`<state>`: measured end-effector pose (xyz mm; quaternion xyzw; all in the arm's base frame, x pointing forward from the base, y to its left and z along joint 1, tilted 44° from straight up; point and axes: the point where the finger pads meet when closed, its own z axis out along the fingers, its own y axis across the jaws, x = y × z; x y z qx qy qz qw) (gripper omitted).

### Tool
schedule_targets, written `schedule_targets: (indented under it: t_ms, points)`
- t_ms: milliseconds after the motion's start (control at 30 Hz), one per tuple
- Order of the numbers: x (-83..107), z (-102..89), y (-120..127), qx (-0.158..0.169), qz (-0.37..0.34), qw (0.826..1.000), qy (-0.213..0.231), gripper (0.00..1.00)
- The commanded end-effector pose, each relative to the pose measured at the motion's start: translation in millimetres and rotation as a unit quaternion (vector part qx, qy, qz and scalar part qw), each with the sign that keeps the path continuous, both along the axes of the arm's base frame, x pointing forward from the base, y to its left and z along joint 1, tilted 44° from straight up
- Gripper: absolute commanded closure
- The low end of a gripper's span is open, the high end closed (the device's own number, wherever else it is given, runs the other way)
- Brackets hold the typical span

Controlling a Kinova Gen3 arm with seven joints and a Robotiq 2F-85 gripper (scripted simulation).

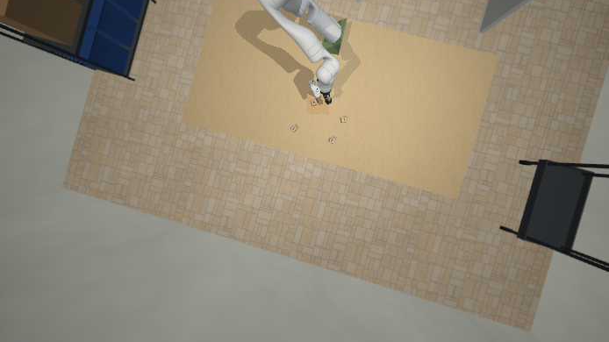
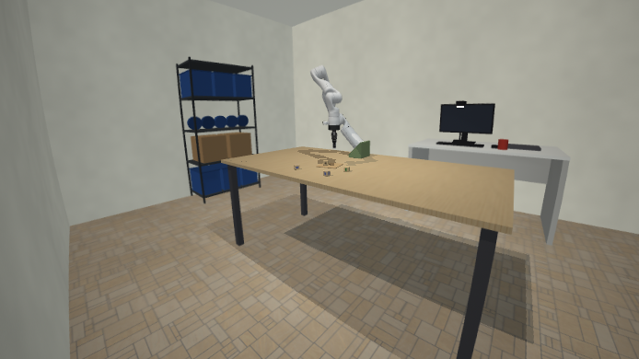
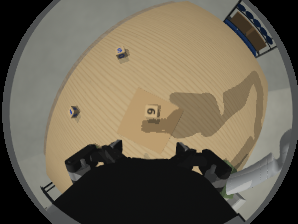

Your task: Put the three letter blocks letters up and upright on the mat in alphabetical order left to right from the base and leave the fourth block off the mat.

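Observation:
A tan mat (image 1: 317,105) lies on the wooden table, and one small block (image 1: 313,102) sits on it. It also shows in the wrist view (image 3: 152,112) on the mat (image 3: 148,121). Three more blocks lie off the mat on the table: one with a green mark (image 1: 343,119) and two with blue marks. Two of them show in the wrist view (image 3: 121,52) (image 3: 75,112). My gripper (image 1: 326,98) (image 2: 333,141) is open and empty, held well above the mat's edge.
The green wedge base (image 1: 337,35) of the arm stands at the table's far edge. A black shelf with blue bins (image 2: 216,126) stands left of the table, a grey desk with a monitor (image 2: 466,120) to the right.

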<state>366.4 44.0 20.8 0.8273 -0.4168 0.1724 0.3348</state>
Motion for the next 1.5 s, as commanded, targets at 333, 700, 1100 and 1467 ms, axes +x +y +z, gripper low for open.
schedule_targets:
  t_ms: [333, 700, 1100, 1467]
  points:
    - [0.4, 0.4, 0.9, 0.001, 0.001, 1.0, -0.001, 0.0]
    - [0.4, 0.4, 0.9, 0.001, 0.001, 1.0, -0.001, 0.0]
    - [0.4, 0.4, 0.9, 0.001, 0.001, 1.0, -0.001, 0.0]
    - [6.9, 1.0, 0.8, 0.001, 0.001, 1.0, -0.001, 0.0]
